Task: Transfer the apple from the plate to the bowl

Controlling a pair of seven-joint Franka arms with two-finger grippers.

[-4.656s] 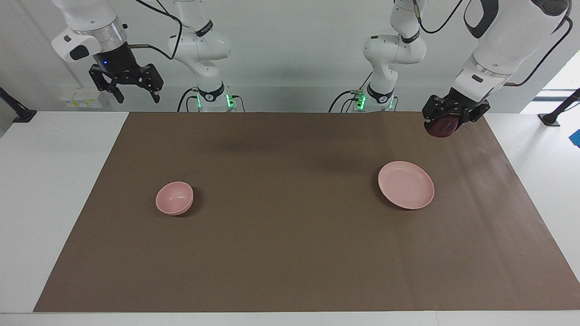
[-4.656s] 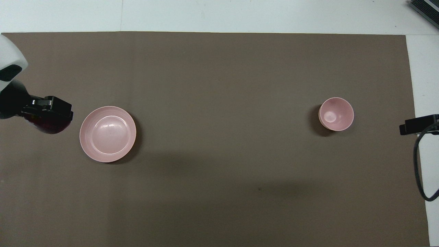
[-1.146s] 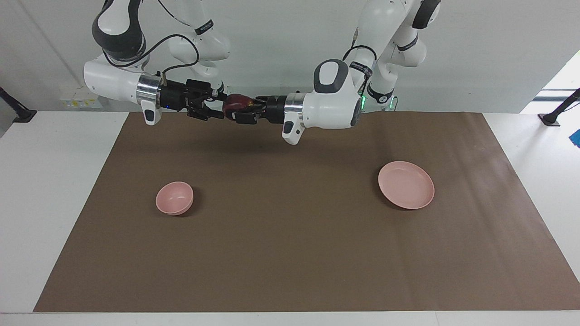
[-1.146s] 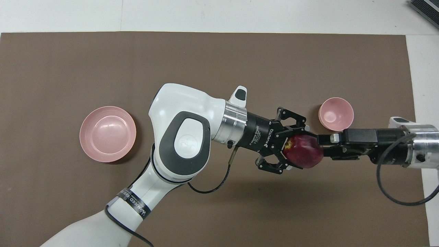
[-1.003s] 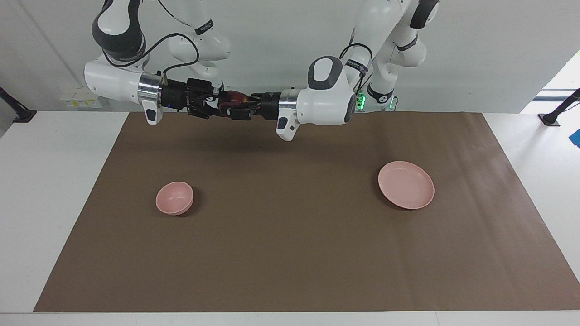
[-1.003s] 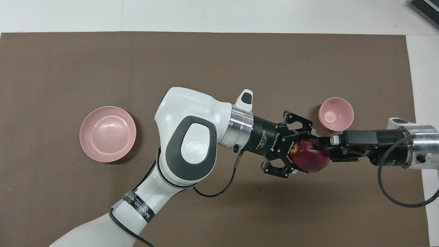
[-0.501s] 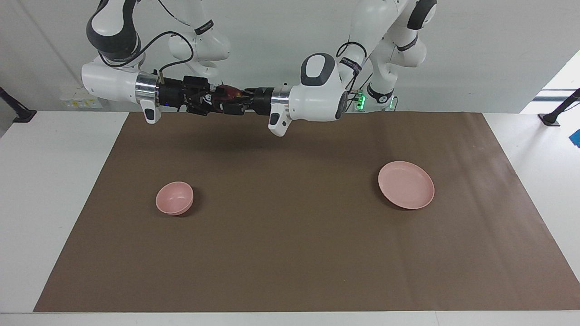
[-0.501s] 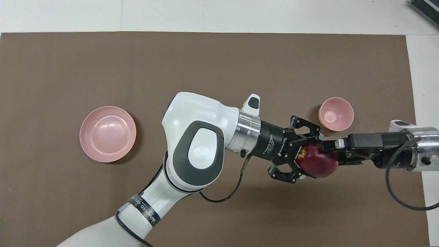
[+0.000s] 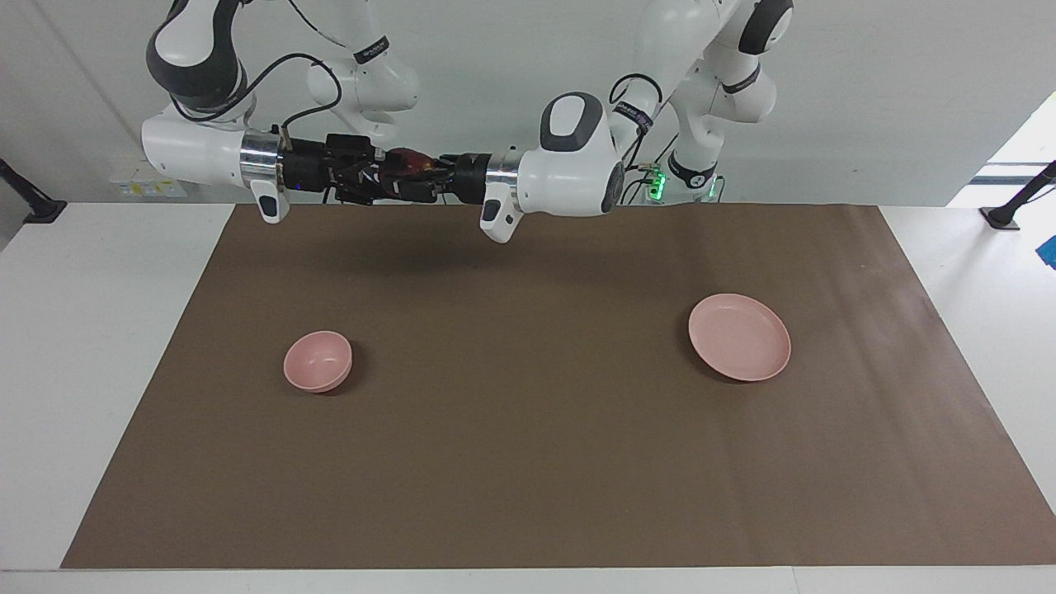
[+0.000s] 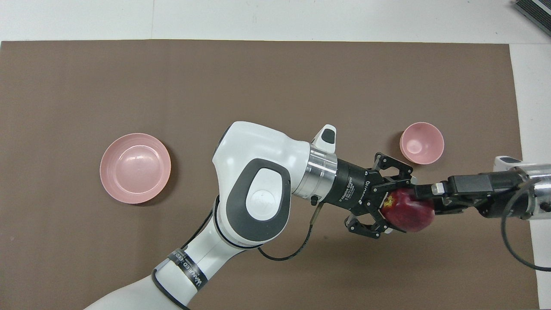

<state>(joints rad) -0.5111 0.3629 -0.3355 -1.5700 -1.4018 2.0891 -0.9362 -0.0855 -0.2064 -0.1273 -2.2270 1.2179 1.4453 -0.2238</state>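
Observation:
The dark red apple [image 9: 410, 159] [image 10: 411, 212] hangs high over the brown mat, held in my left gripper [image 9: 418, 178] [image 10: 392, 212], which is shut on it. My left arm lies level and points toward the right arm's end of the table. My right gripper [image 9: 386, 175] [image 10: 424, 199] meets it head-on, open, with its fingers reaching around the apple's free end. The small deep pink bowl [image 9: 318, 360] [image 10: 422, 143] stands empty on the mat below. The flat pink plate [image 9: 739, 337] [image 10: 135, 168] lies empty toward the left arm's end.
A brown mat [image 9: 528, 462] covers most of the white table [image 9: 99, 346]. A dark device corner [image 10: 536, 10] shows at the table's edge farthest from the robots. Cables hang from both wrists.
The left gripper has carried the apple toward the right arm's end, and the right gripper has moved in and slightly down to meet it. The left gripper's hold on the apple is unchanged, and the right stays open.

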